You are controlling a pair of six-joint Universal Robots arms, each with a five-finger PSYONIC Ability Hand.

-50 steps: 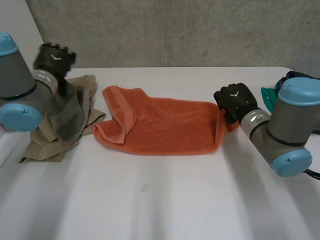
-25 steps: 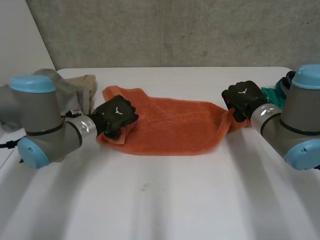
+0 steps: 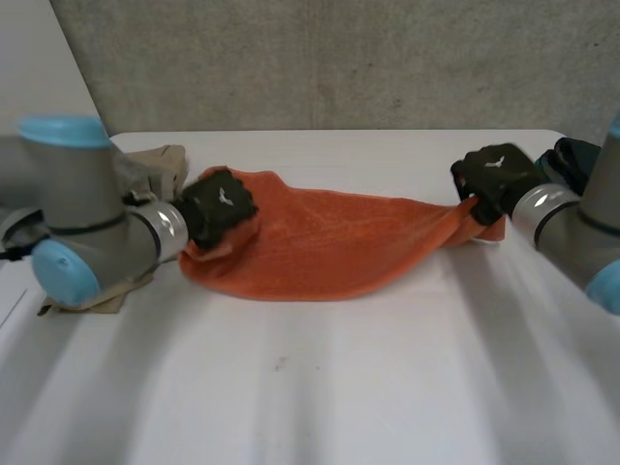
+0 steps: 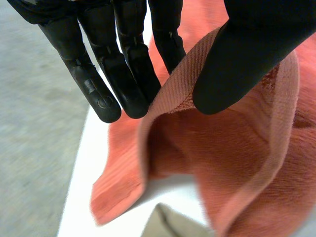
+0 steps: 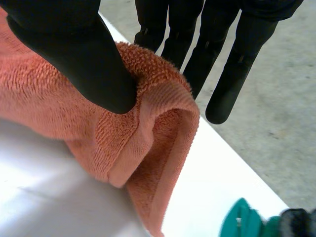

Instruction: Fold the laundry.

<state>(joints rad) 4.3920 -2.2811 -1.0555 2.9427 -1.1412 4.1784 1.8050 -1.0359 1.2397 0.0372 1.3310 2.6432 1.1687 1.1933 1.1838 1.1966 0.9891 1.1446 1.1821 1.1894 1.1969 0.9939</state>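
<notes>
Spreading step, looks like: the towel [image 3: 329, 247] is pinched at each end, left hand [image 3: 218, 203] and right hand [image 3: 494, 176] both clamped on it. A lift and fold-over is probably needed next.

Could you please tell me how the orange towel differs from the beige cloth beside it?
The orange towel is pinched at each end by the left hand and the right hand and stretched between them; the beige cloth lies crumpled and unheld beside the left arm. The towel is thick terry; the beige cloth looks thinner. Both lie on the white table.
</notes>
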